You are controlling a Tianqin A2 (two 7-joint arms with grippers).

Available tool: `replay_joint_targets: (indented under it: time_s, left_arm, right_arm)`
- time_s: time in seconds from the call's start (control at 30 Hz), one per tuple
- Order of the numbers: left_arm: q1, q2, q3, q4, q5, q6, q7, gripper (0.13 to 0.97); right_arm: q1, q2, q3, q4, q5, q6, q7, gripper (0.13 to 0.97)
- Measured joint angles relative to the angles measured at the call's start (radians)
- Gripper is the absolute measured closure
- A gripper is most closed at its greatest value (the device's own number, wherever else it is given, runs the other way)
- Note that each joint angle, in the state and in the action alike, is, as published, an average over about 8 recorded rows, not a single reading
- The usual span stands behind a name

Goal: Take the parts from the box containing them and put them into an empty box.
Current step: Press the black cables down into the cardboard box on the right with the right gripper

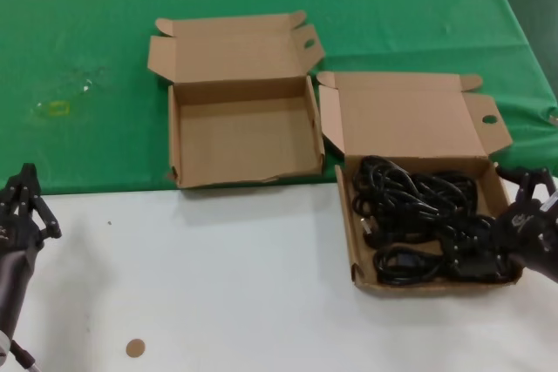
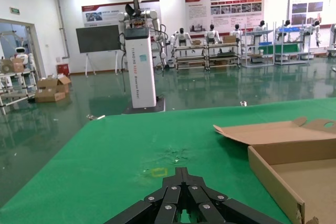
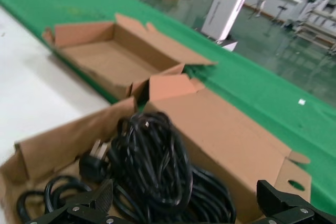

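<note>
The black coiled power cords [image 1: 418, 219] fill the right-hand brown box [image 1: 410, 119], whose lid stands open behind them. They also show in the right wrist view [image 3: 152, 166]. The empty box [image 1: 244, 141] with a wavy front edge sits to its left on the green cloth, lid open; it also shows in the right wrist view [image 3: 105, 56] and the left wrist view [image 2: 294, 174]. My right gripper [image 1: 507, 211] is open at the right side of the full box, its jaws spread just over the cords [image 3: 184, 203]. My left gripper [image 1: 23, 202] is shut and empty at the far left [image 2: 182, 172].
The boxes straddle the line between a green cloth [image 1: 105, 32] at the back and a white tabletop [image 1: 218, 285] in front. A small brown disc [image 1: 134, 348] lies on the white part. A yellow mark [image 1: 57, 108] is on the cloth.
</note>
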Motion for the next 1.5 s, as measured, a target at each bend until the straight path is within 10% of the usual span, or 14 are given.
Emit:
replay_joint_targets:
  time_s: [1.07, 1.5]
  left_arm:
    - [0.000, 0.000, 0.000, 0.000, 0.000, 0.000, 0.000, 0.953]
    - [0.000, 0.000, 0.000, 0.000, 0.000, 0.000, -0.001, 0.953]
  right_arm:
    - [0.122, -0.114, 0.006, -0.128, -0.305, -0.211, 0.071, 0.322]
    - [0.115, -0.145, 0.049, -0.135, -0.351, -0.241, 0.081, 0.627]
